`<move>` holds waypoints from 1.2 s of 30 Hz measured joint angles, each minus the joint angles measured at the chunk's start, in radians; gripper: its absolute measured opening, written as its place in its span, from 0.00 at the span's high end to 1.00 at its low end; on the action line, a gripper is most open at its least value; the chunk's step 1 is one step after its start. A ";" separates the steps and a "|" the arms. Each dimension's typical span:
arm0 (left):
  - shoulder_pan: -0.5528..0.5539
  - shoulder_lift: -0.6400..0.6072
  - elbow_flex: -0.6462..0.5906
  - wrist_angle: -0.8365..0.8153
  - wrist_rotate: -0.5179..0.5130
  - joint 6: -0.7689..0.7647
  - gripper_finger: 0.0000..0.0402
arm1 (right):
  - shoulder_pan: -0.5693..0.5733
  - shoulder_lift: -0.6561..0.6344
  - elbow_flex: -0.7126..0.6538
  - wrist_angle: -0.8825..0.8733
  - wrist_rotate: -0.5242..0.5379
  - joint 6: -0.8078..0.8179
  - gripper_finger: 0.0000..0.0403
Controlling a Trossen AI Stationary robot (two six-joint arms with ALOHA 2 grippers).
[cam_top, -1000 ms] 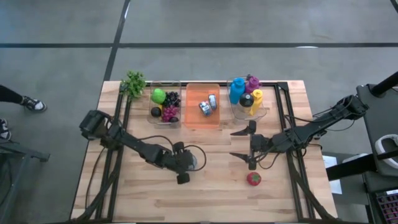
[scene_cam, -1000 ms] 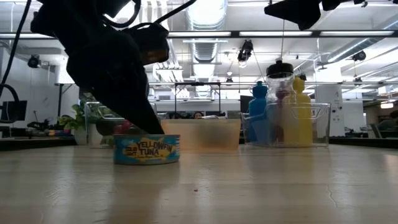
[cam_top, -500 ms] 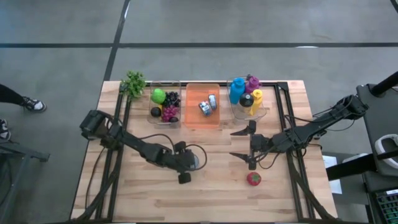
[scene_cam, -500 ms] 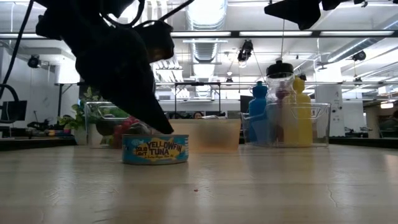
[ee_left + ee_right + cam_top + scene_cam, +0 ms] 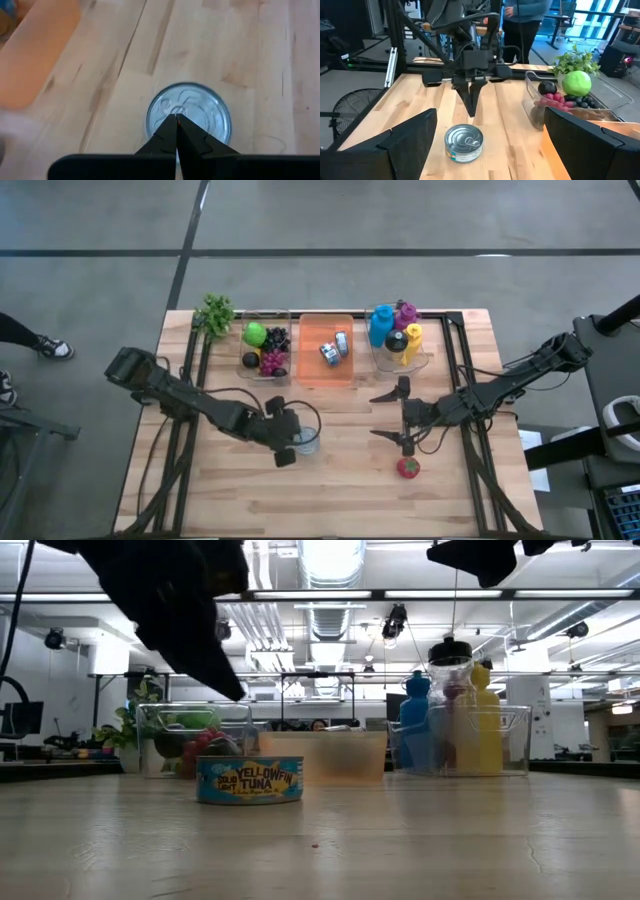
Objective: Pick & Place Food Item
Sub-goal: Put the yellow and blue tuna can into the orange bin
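Observation:
A tuna can (image 5: 306, 442) with a blue "Yellowfin Tuna" label (image 5: 249, 780) stands upright on its base on the wooden table, left of centre. My left gripper (image 5: 294, 440) is shut and hangs just above and to the left of the can, touching nothing; its joined fingertips (image 5: 176, 118) point slantwise down at the silver lid (image 5: 202, 107). The right wrist view shows those fingertips (image 5: 470, 111) clear above the can (image 5: 463, 142). My right gripper (image 5: 373, 412) stands open and level at centre right with nothing between its fingers. A red strawberry (image 5: 407, 468) lies on the table near it.
Along the far edge stand a clear bin of fruit (image 5: 265, 350), an orange tray (image 5: 322, 373) holding small cans, and a clear bin of bottles (image 5: 398, 335), with a green plant (image 5: 215, 312) at the far left. A person (image 5: 520, 15) stands beyond the table.
My left gripper, still shut, has risen from the can's top and drawn back toward the table's left. The can first shifted a little toward the table's right, then kept still on the table.

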 joint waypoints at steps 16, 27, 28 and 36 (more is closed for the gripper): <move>-0.006 -0.001 -0.046 -0.088 0.012 -0.133 0.99 | -0.012 0.101 0.002 0.059 -0.021 0.001 0.09; -0.009 0.073 -0.048 -0.057 0.021 -0.154 0.99 | -0.045 0.306 0.091 0.060 -0.187 0.074 0.09; -0.008 0.080 -0.048 -0.047 0.019 -0.154 0.99 | -0.045 0.329 0.101 0.061 -0.197 0.085 0.09; -0.009 0.128 -0.046 0.102 0.024 -0.083 0.99 | -0.069 0.550 0.219 0.051 -0.214 0.114 0.09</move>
